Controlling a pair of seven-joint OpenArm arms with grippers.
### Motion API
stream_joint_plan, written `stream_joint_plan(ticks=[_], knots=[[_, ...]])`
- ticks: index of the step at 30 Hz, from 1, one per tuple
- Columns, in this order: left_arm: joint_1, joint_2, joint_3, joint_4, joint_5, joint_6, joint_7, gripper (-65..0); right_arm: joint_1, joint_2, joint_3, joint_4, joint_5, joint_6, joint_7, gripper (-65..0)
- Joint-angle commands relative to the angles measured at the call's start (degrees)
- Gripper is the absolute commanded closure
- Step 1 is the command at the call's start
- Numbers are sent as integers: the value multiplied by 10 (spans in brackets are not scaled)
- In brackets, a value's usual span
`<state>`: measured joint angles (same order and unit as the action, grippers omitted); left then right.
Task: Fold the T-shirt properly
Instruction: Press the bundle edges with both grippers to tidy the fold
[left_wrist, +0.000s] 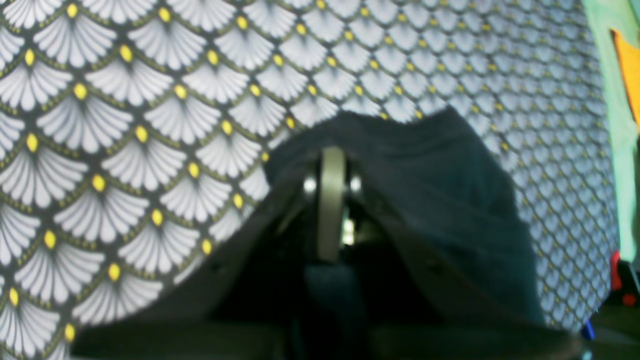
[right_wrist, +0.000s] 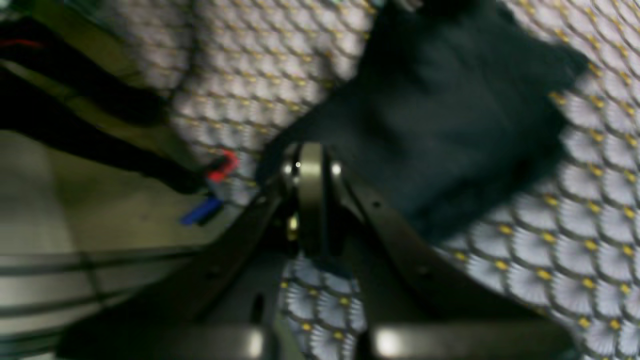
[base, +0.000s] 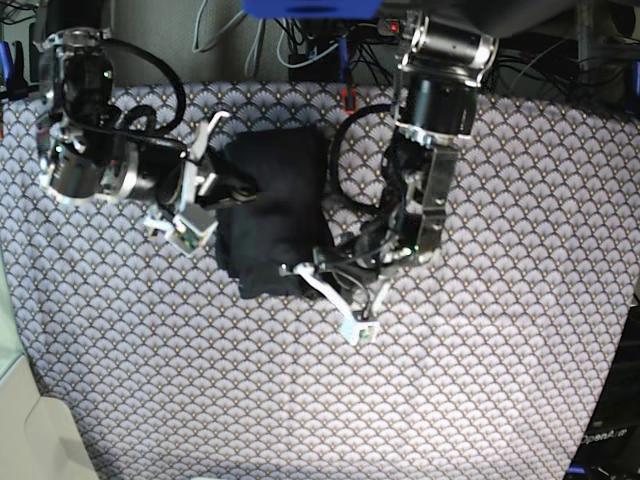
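Black shirt (base: 272, 210) lies folded into a compact rectangle on the counter (base: 480, 380), far-centre, on the scallop-print cloth (base: 150, 380).

Right end effector (base: 240, 186), at the scene's left, is clenched empty above the shirt's left edge; wrist view shows cloth (right_wrist: 450, 115) lying below the tips (right_wrist: 311, 165).

Left end effector (base: 300, 270), at the scene's right, is clenched empty above the shirt's near right corner; wrist view shows dark fabric (left_wrist: 425, 190) lying below the fingers (left_wrist: 331, 170).

Faint writing at the base view's near right edge, seemingly "OpenArm", only partly legible.
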<state>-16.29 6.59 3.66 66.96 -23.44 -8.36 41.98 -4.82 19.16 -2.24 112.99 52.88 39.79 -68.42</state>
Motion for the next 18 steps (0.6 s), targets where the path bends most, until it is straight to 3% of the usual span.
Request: stream_joint_plan(ticks=[1, 4, 10, 18], knots=[[-23, 7, 2, -5, -6, -4, -17, 0, 6, 6, 4, 11, 26, 2, 10, -10], [-36, 8, 8, -34, -7, -4, -33, 0, 5, 3, 3, 10, 64, 2, 10, -10], [-46, 9, 55, -55, -10, -3, -66, 0, 1, 2, 2, 5, 62, 2, 16, -10], [-45, 17, 56, -56, -10, -2, -67, 0, 5, 2, -7, -61, -18, 2, 68, -10]])
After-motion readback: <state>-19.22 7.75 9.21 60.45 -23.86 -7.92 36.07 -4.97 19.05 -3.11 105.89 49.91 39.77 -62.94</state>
